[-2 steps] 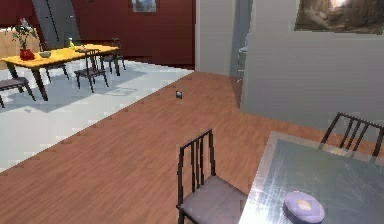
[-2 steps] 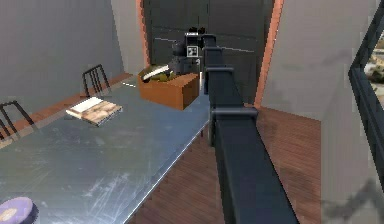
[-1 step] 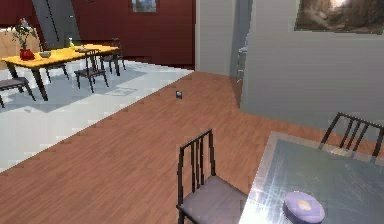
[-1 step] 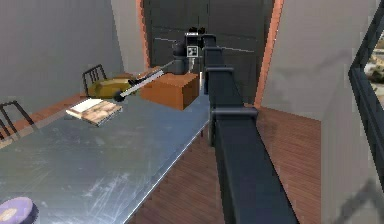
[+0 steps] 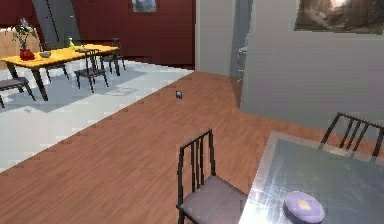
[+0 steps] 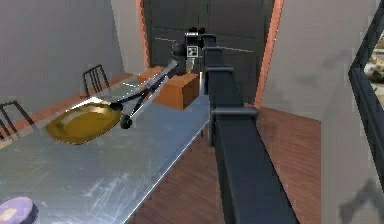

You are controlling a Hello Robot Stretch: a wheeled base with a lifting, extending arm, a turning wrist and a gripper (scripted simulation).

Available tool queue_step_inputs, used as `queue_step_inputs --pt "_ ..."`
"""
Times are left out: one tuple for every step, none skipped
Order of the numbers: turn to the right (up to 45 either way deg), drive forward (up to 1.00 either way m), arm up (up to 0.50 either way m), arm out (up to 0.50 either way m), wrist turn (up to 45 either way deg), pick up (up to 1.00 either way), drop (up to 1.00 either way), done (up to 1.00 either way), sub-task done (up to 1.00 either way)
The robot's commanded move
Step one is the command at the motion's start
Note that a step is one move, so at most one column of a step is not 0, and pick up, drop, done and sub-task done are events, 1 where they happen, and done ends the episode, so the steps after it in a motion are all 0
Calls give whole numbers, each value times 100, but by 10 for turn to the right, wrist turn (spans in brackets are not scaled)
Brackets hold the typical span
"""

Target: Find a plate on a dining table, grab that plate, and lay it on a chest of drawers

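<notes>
The step in hand looks like the grab. In the arm side view, the dark square arm point(image 6: 235, 140) reaches out over the grey metal tabletop point(image 6: 120, 165). Its claw point(image 6: 130, 115) ends right at a shallow round yellow plate point(image 6: 85, 122), which sits tilted near the tabletop's far side. With the tabletop directly behind the yellow plate, I cannot tell whether the claw has hold of it. The pictures also do not show how wide the claw's fingers are set.

If the grip is sound, the next move calls for lifting the plate well clear, then drawing the arm in without clipping the orange-brown box point(image 6: 180, 92) just beyond. After that the base must go looking for a chest of drawers.

The forward view adds the room ahead: open wooden floor, a dark slatted chair point(image 5: 205, 180) at the tabletop's point(image 5: 330, 170) edge, and a yellow wooden table point(image 5: 60, 57) far off. Both views catch a small lavender disc point(image 5: 303, 207) on the near part of the grey tabletop point(image 6: 15, 210).
</notes>
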Motion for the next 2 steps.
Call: queue_step_inputs --pt "0 0 0 0 -60 0 0 0 0" --pt "0 0 0 -48 0 0 0 0 0"
